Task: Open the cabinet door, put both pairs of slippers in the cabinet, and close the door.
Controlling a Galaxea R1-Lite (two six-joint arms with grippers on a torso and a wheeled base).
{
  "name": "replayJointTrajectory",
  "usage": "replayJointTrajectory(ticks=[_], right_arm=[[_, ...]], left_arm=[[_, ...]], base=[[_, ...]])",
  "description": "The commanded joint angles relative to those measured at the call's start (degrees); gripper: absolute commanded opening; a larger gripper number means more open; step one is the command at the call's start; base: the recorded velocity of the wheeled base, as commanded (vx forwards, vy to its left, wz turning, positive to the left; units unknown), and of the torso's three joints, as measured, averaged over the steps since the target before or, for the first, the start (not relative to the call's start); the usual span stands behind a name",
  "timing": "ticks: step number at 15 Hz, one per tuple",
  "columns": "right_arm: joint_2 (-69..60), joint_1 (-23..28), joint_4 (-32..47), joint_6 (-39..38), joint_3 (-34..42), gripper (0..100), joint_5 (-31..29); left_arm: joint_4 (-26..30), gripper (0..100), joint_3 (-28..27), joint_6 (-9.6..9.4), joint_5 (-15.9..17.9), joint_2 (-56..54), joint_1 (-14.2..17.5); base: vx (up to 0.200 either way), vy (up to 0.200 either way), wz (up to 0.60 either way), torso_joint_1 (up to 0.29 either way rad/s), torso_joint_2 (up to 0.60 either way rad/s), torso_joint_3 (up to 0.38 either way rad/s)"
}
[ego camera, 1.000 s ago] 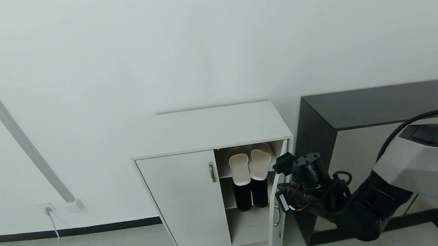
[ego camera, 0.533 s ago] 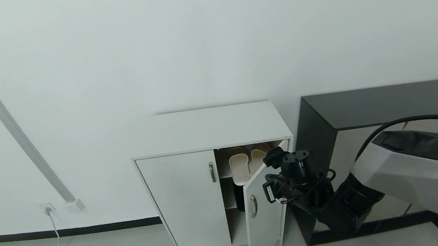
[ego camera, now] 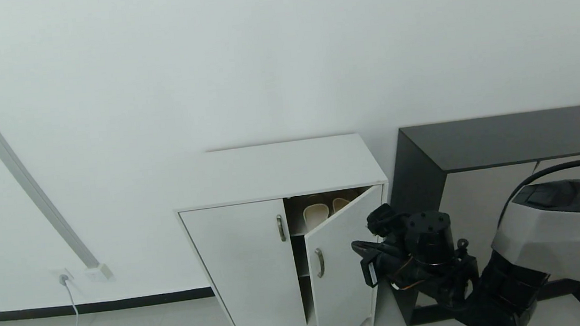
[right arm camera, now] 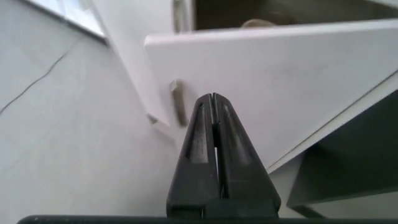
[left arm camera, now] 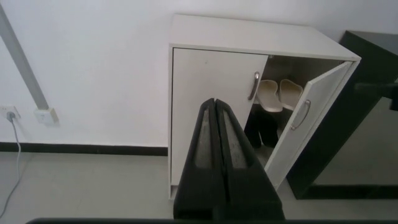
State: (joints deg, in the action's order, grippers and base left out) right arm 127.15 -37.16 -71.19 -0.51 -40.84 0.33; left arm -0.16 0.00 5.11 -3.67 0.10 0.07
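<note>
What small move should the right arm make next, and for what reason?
Probably push the right door shut with the closed right gripper. The door stands ajar, the gripper points at its outer face, and the white slippers and the dark pair are already inside the cabinet.

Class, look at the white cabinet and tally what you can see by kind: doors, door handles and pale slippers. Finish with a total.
Doors: 2, the shut left door and the part-open right door.
Handles: 2, the left handle and the right handle.
Pale slippers: 2, the first pale slipper and the second pale slipper.
Total: 6.
</note>
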Motion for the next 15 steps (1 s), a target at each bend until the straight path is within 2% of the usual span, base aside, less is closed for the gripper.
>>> replayJointTrajectory(ticks=[1,6,10,15], right_arm=[[-2.34,-0.11,-1.84,0.07,3.31,0,0.29],[-2.43,-0.11,-5.71,-0.02,8.67,0,0.29],[-1.29,0.68,-7.38,-0.02,9.81,0,0.29],[4.34,1.21,-5.36,-0.02,2.69,0,0.29]], left_arm=[[-0.02,0,0.0,-0.01,0.07,0.08,0.01],[-0.02,0,0.0,-0.1,0.07,0.08,0.01],[-0.02,0,0.0,-0.27,-0.2,0.08,0.01],[-0.02,0,0.0,-0.27,-0.2,0.08,0.01]], base=[[0.2,0.0,0.0,-0.002,0.0,0.002],[0.2,0.0,0.0,0.002,0.0,0.0],[0.0,0.0,0.0,0.0,0.0,0.0],[0.0,0.0,0.0,0.0,0.0,0.0]])
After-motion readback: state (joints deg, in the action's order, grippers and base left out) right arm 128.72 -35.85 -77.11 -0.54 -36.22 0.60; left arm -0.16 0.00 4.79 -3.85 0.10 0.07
